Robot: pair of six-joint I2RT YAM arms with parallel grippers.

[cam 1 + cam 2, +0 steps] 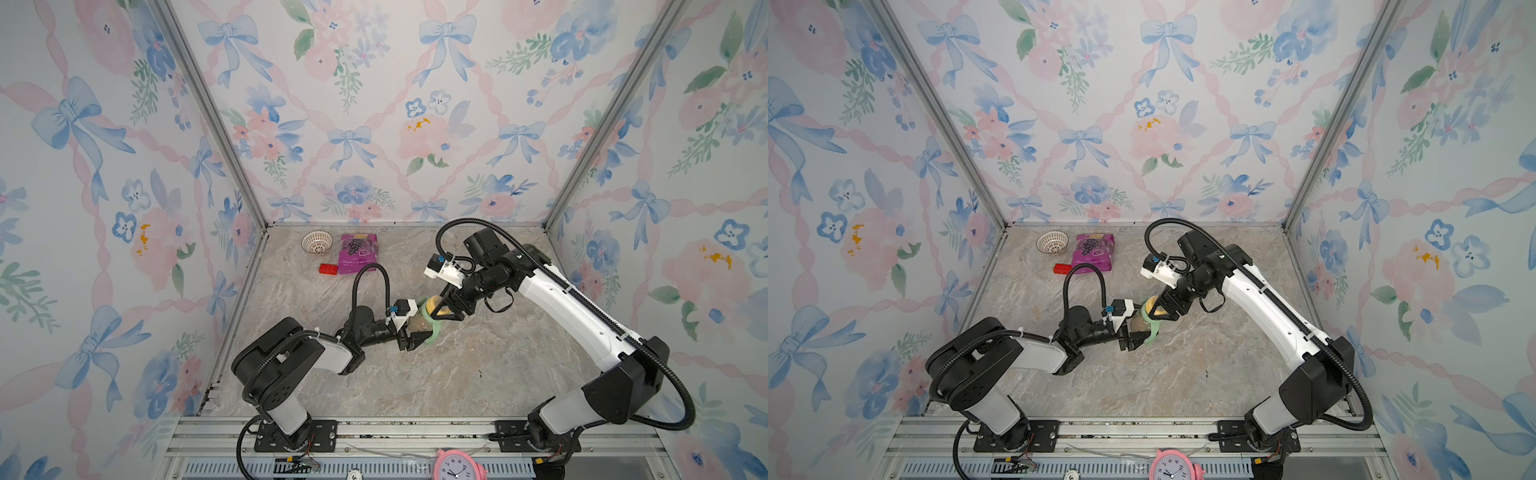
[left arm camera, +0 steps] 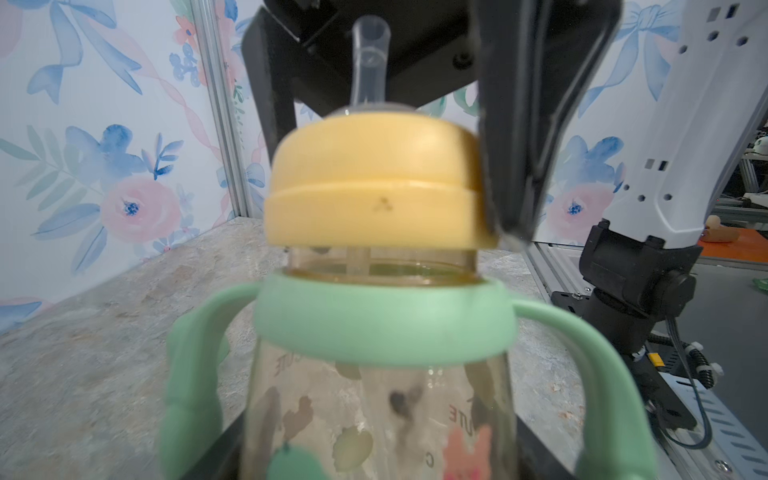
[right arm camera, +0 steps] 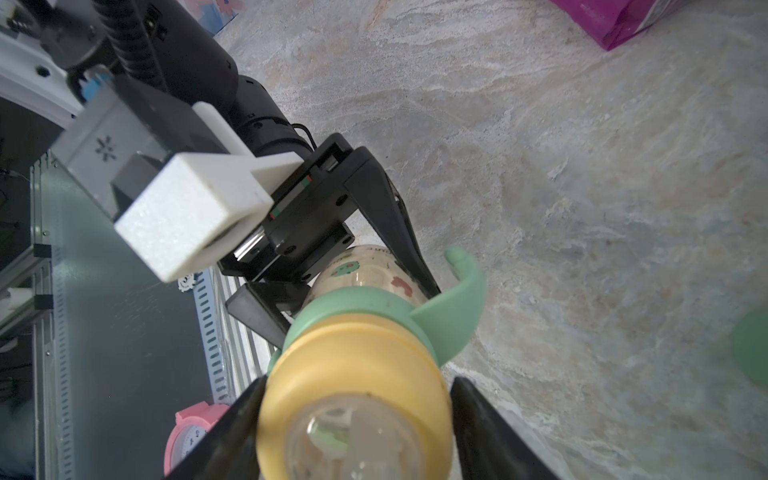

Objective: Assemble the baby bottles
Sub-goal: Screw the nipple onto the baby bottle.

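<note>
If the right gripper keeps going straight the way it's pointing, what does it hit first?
The yellow ring: it already sits between the fingers of the right gripper, atop the bottle. Going further would likely bring its palm onto the nipple, though depth is unclear.

I am counting one baby bottle (image 1: 419,328) near the table's middle, wearing one mint-green collar (image 2: 382,320) with two handles, plus one yellow ring (image 1: 434,302) with one clear nipple (image 2: 370,54). One mint-green dome cap (image 3: 752,353) is showing in the right wrist view only. Toward eleven o'clock I am tallying one white perforated bowl (image 1: 317,242), one purple packet (image 1: 357,252) and one red brick (image 1: 328,268). At six o'clock, one pink clock (image 1: 457,465) is showing. I am running two grippers: left gripper (image 1: 417,334), right gripper (image 1: 439,307).
</note>
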